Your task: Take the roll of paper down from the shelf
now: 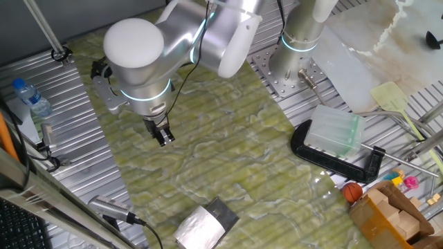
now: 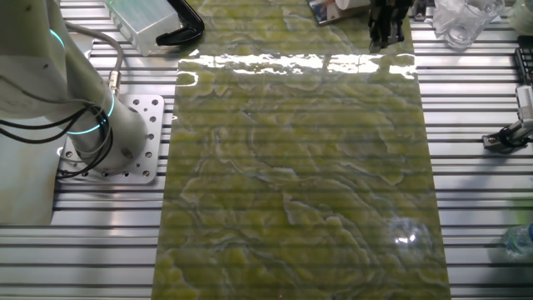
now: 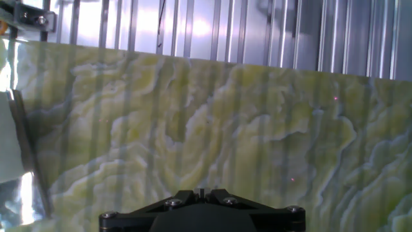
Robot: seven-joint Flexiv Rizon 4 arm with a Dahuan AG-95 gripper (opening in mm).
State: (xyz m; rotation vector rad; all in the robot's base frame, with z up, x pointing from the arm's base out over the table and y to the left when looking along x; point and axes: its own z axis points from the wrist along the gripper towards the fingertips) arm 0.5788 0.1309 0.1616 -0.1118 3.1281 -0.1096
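One gripper (image 1: pixel 164 135) hangs above the green marbled mat (image 1: pixel 228 159), toward the bench's left side in one fixed view; its dark fingers sit close together with nothing between them. Nearer the front edge of the bench, the roll of paper (image 1: pixel 196 231) lies on the shelf (image 1: pixel 223 213), a shiny dark grey slab. Toward the right edge, a translucent plastic box (image 1: pixel 334 131) rests on a black clamp (image 1: pixel 331 160).
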